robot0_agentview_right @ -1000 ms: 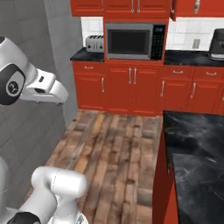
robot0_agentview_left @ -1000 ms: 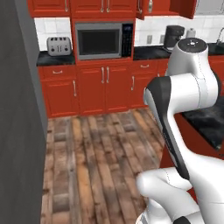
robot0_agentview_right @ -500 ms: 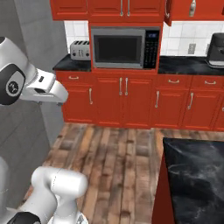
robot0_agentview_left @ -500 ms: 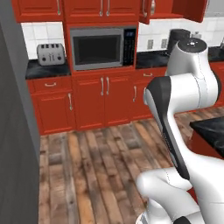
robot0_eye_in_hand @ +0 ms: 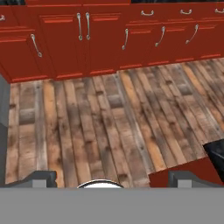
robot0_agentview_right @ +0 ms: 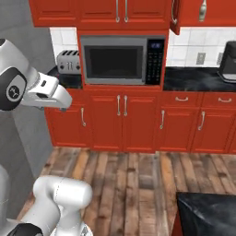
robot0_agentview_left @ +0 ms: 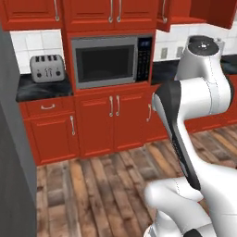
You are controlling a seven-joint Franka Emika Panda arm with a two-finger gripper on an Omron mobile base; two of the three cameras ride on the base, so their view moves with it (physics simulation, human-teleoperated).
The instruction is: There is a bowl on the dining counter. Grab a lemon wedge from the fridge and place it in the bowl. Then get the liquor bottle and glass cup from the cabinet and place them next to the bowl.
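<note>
From the left base camera, the white arm rises before a microwave and toaster; the grey wall stands upright at left. From the right, the dining counter corner lies bottom right, its long edge running away rightward. In the hand camera the gripper hangs over plank floor, jaws spread wide, holding nothing.

Wooden floor below red base cabinets
</note>
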